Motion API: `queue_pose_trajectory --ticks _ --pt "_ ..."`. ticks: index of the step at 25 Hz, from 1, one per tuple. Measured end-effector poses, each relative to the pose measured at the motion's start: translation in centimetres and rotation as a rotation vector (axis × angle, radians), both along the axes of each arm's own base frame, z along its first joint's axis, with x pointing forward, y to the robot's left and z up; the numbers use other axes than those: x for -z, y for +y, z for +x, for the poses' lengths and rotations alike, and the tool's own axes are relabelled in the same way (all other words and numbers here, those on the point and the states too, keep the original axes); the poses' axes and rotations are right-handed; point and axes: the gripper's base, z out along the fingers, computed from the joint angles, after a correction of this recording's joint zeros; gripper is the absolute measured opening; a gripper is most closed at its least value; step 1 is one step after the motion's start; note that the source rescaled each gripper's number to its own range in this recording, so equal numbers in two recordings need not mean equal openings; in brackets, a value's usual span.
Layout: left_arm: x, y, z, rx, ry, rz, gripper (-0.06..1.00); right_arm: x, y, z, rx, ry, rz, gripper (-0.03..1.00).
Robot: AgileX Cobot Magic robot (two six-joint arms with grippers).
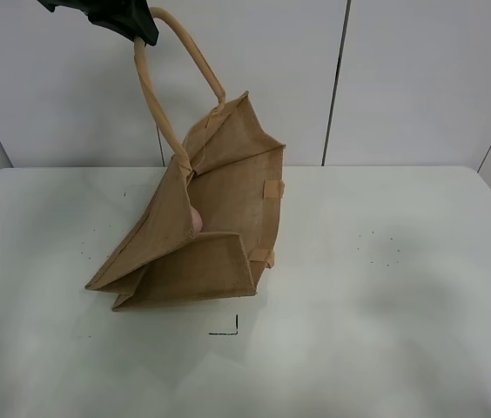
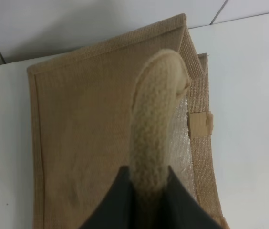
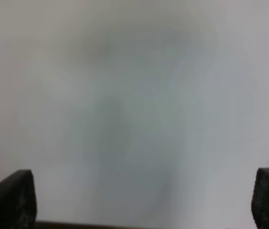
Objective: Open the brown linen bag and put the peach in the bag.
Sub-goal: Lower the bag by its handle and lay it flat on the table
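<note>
The brown linen bag lies tilted on the white table, its mouth pulled open toward the left. My left gripper is shut on the top of one tan loop handle and holds it high above the table. In the left wrist view the handle runs up between the dark fingers of the left gripper, with the bag's panel below. A bit of the pink peach shows inside the bag's mouth. My right gripper is open and empty over a blurred white surface.
A black corner mark is on the table in front of the bag. White wall panels stand behind the table. Bare table surface lies to the right of the bag.
</note>
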Motion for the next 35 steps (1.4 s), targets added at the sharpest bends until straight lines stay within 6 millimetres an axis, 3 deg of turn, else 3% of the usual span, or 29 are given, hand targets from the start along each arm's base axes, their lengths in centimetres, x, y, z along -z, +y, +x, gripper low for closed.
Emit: queue_pose_trajectory --ticks 17,31,35 --pt "0.0 0.0 0.0 -0.001 -0.001 0.003 0.0 -0.6 -0.5 -5.5 0.07 -0.383 -0.006 1.0" --pt "0.0 0.0 0.0 -0.001 -0.001 0.003 0.0 -0.6 -0.5 -5.6 0.074 -0.385 -0.001 1.0" --pt "1.4 -0.1 0.5 -0.001 0.043 0.018 0.0 -0.6 -0.5 -5.6 0.074 -0.385 -0.001 1.0"
